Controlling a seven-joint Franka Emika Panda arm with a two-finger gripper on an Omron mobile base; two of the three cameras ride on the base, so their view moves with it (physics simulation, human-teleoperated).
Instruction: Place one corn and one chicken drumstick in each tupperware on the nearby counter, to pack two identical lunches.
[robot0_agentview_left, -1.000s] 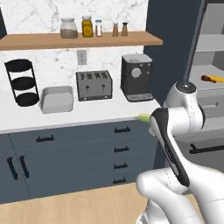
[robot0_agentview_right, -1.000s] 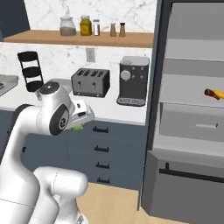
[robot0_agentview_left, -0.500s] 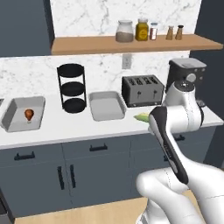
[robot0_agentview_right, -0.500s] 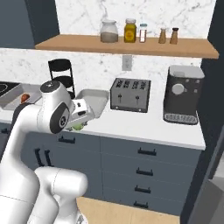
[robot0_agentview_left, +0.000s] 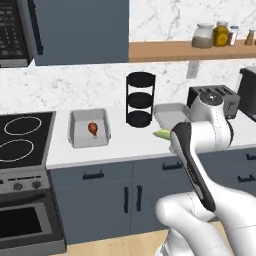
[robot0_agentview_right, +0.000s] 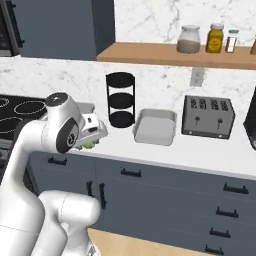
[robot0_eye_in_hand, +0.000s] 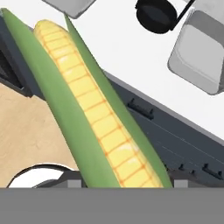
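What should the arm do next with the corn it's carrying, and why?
Probably carry the corn, gripped in the end effector, over the tupperware that already holds a chicken drumstick and lower it in. That tray lacks corn; the other tupperware looks empty.

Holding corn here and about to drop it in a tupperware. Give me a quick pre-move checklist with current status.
1. Corn held in the gripper: ok.
2. Left tupperware holds a chicken drumstick, no corn: ok as target.
3. Right tupperware looks empty: ok as target.
4. Black tiered rack stands between the tupperwares: not ok, mind it.
5. Gripper over a tupperware: not ok, it hangs at the counter front edge.
6. Grip firmness: cannot tell.
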